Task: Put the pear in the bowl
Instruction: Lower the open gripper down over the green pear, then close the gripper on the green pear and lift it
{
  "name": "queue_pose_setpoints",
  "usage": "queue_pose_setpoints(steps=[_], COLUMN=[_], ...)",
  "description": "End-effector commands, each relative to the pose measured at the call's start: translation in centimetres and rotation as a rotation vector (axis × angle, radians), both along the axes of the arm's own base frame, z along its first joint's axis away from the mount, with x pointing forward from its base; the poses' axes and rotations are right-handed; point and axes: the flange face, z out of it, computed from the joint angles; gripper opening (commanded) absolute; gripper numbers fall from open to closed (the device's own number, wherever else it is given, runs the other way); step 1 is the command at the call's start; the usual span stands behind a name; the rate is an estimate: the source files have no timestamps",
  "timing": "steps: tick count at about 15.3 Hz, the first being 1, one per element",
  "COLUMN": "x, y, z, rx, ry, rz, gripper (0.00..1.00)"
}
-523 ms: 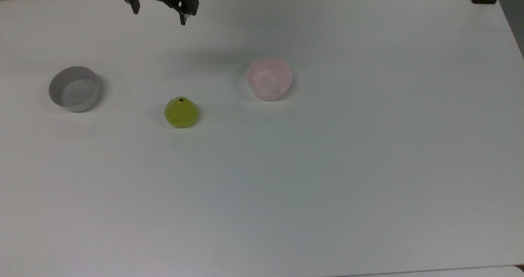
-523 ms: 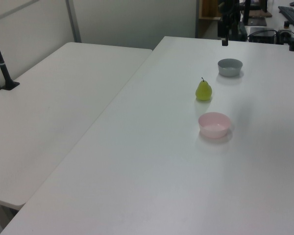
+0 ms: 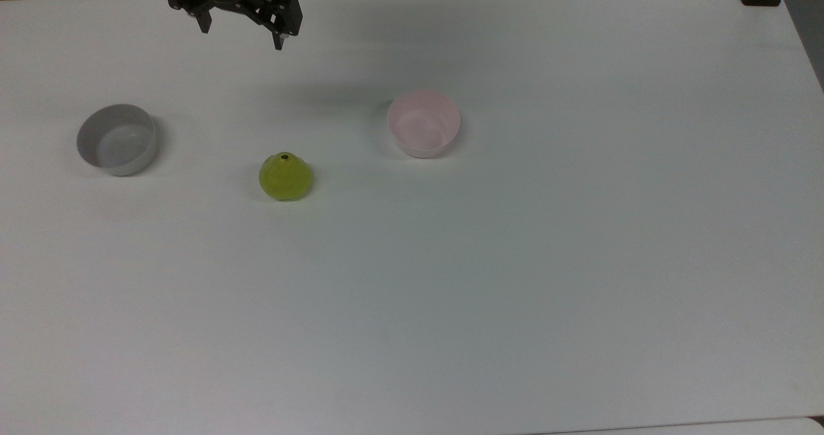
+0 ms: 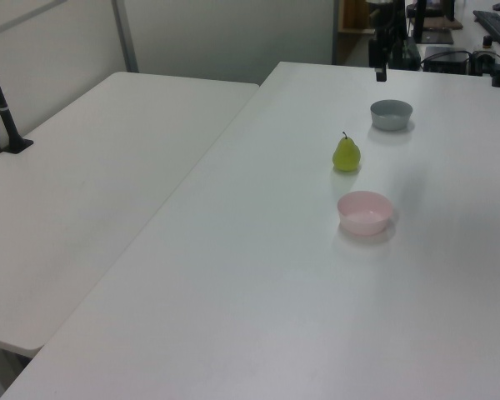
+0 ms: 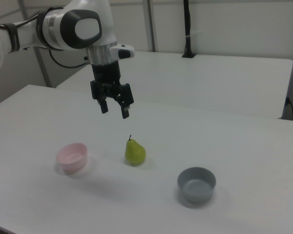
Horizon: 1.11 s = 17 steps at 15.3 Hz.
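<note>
Shifted a little toward the top view's left and slightly lower in that frame since the earlier picture: tool (image 3: 243,34), at the upper left of the frame. Nothing else displaced; pear and both bowls exactly where they stood.

Tool released, two dark fingers spread apart with nothing between them, pointing down, hanging above the desk (image 3: 579,261) rather than resting on it. In the right view (image 5: 114,108), upper left of centre, well clear of the surface. Probably kept high and spread so as to come down over the fruit from above without knocking it.

Pear (image 3: 285,176) upright on the desk, stem end up, left of centre in the top view; in the right view (image 5: 135,151) near mid-frame, below the tool and slightly to its right, apart from it. In the left view (image 4: 346,155) right of centre, between the two bowls.

Bowl (image 3: 423,123), pale pink, open side up and holding nothing, right of the pear and a bit higher in the top view; lower left in the right view (image 5: 72,157). Grey bowl (image 3: 117,139) at the far left of the top view, also holding nothing, not the target.

Judged an approach stage: pear untouched, not yet grasped, transfer to the pink bowl yet to begin.
</note>
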Motion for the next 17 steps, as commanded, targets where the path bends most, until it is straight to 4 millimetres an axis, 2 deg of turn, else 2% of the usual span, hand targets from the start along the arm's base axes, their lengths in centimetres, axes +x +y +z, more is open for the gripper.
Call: queue_pose_setpoints(steps=[1,3,6,9,12,14,16,17], x=[0.8,1.4,3.5,5.7,7.0,7.9,8.4,8.6], y=[-0.1,0.0,0.1,-0.3,0.3,2.3,2.8,3.8], z=[-1.8,-3.7,-6.8,-11.1,-15.2,-17.8,-19.9,-20.6], rx=[0.023,0.026,0.020,-0.003,-0.019,-0.027,-0.032,-0.034], ry=[0.015,0.049,0.020,-0.001,0.023,0.029,0.035,0.037], rz=[0.095,0.123,0.152,0.163,0.209,0.249,0.259,0.274], gripper=[1.00,1.00,1.00,1.00,1.00,1.00,1.00,1.00])
